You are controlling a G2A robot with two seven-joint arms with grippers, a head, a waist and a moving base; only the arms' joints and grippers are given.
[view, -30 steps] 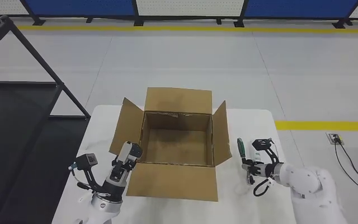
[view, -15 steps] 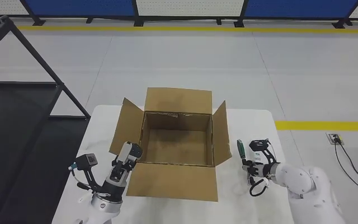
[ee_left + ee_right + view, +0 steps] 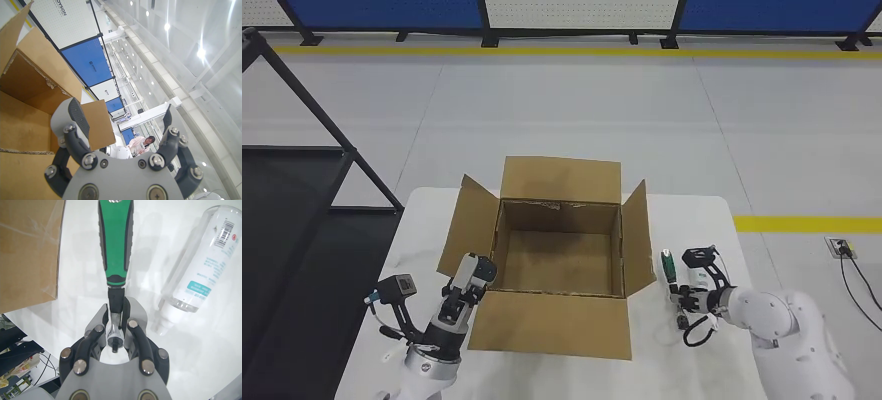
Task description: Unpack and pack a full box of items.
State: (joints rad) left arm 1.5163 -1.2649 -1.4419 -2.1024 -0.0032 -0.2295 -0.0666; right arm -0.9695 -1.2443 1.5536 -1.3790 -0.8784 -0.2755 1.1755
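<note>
An open cardboard box (image 3: 558, 262) stands in the middle of the white table (image 3: 692, 215), its flaps spread and its floor bare. My right gripper (image 3: 115, 311) is opening around the metal head of a green-handled ratchet wrench (image 3: 115, 241), just right of the box's right flap (image 3: 637, 238); in the top view the wrench (image 3: 667, 265) points away from me. A white-capped clear spray bottle (image 3: 204, 266) lies on the table beside the wrench. My left gripper (image 3: 121, 121) stands open and tilted upward at the box's front left corner (image 3: 467, 285).
The box's front flap (image 3: 550, 325) hangs toward the table's near edge. A dark metal frame (image 3: 312, 160) stands off the table's left side. Bare tabletop lies to the right of the box and beyond the bottle.
My right gripper has carried the wrench a little to the left, closer to the box's right flap. The left arm has kept still.
</note>
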